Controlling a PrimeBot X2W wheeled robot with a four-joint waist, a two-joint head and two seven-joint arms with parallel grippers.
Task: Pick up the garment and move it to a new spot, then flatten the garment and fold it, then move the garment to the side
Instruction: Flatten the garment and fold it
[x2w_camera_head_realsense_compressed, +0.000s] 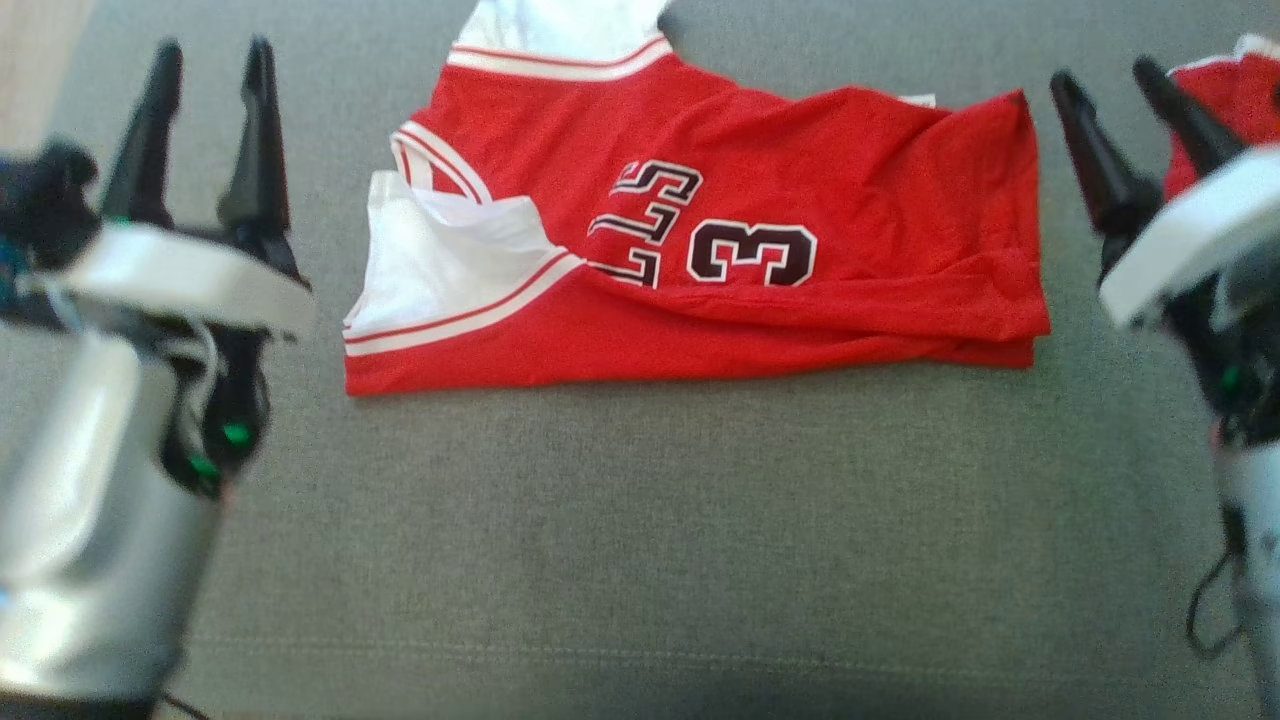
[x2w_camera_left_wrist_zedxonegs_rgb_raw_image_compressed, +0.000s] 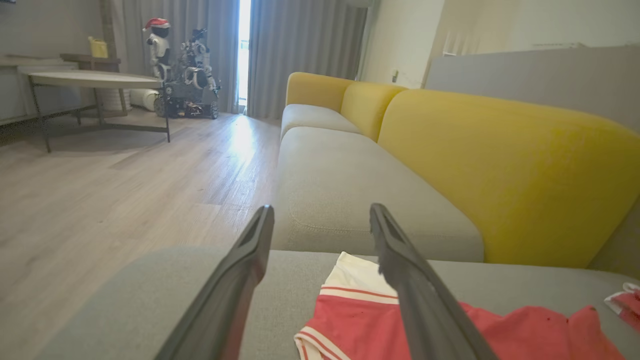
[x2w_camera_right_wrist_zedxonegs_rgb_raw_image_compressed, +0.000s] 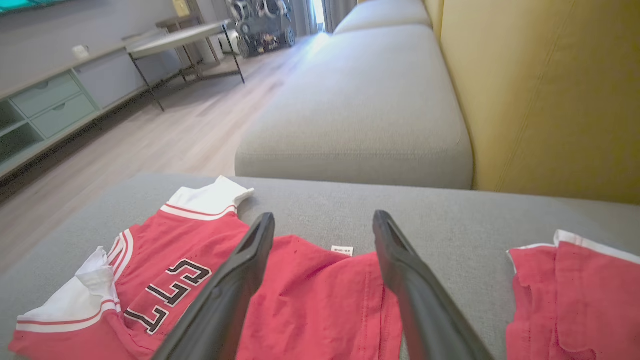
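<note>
A red basketball jersey (x2w_camera_head_realsense_compressed: 760, 250) with white trim and the number 3 lies folded lengthwise on the grey sofa seat (x2w_camera_head_realsense_compressed: 640, 520), collar end to the left. The same jersey (x2w_camera_right_wrist_zedxonegs_rgb_raw_image_compressed: 310, 305) (x2w_camera_left_wrist_zedxonegs_rgb_raw_image_compressed: 520, 335) shows beneath the fingers in both wrist views. My left gripper (x2w_camera_head_realsense_compressed: 210, 60) hovers open left of the jersey, apart from it, with nothing between its fingers. My right gripper (x2w_camera_head_realsense_compressed: 1105, 80) stands open just right of the jersey's hem, also empty.
A second red garment (x2w_camera_head_realsense_compressed: 1235, 100) (x2w_camera_right_wrist_zedxonegs_rgb_raw_image_compressed: 575, 300) lies at the far right of the seat, beside my right gripper. Yellow sofa backrests (x2w_camera_left_wrist_zedxonegs_rgb_raw_image_compressed: 500, 165) rise behind the seat. Wooden floor (x2w_camera_left_wrist_zedxonegs_rgb_raw_image_compressed: 100, 185), a low table (x2w_camera_left_wrist_zedxonegs_rgb_raw_image_compressed: 90, 80) and another robot (x2w_camera_left_wrist_zedxonegs_rgb_raw_image_compressed: 185, 75) lie beyond.
</note>
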